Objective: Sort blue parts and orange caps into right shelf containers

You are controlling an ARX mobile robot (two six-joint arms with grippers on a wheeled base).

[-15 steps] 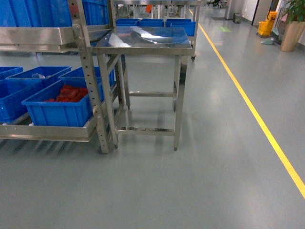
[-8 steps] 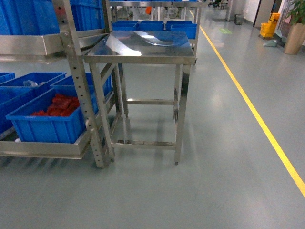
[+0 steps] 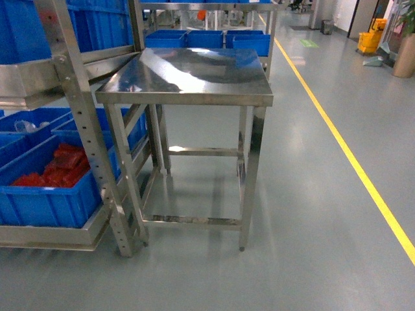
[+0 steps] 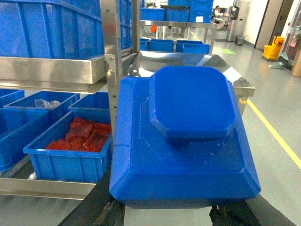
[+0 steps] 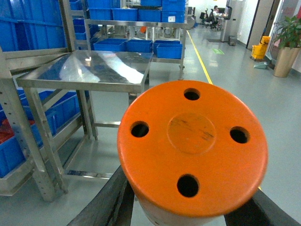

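Note:
In the left wrist view, my left gripper [image 4: 174, 214] is shut on a blue part [image 4: 188, 141], a big stepped block that fills the middle of the view. My right gripper [image 5: 181, 212] is shut on a round orange cap [image 5: 193, 150] with several holes in its face. Neither gripper shows in the head view. The shelf [image 3: 84, 142] stands at the left, its post [image 4: 112, 70] close ahead of the blue part. On its lower level a blue container [image 3: 45, 194] holds red-orange pieces [image 4: 84, 136]. More containers [image 3: 97, 29] sit on the upper level.
A shiny steel table [image 3: 188, 71] stands straight ahead, touching the shelf's right side. Behind it are low blue crates [image 3: 207, 39]. A yellow floor line [image 3: 350, 155] runs along the right. A yellow bucket [image 3: 369, 42] and a planter [image 3: 407, 61] stand far right.
The head view has moved closer to the table and shelf. Both now look larger, and the shelf has slid toward the left edge.

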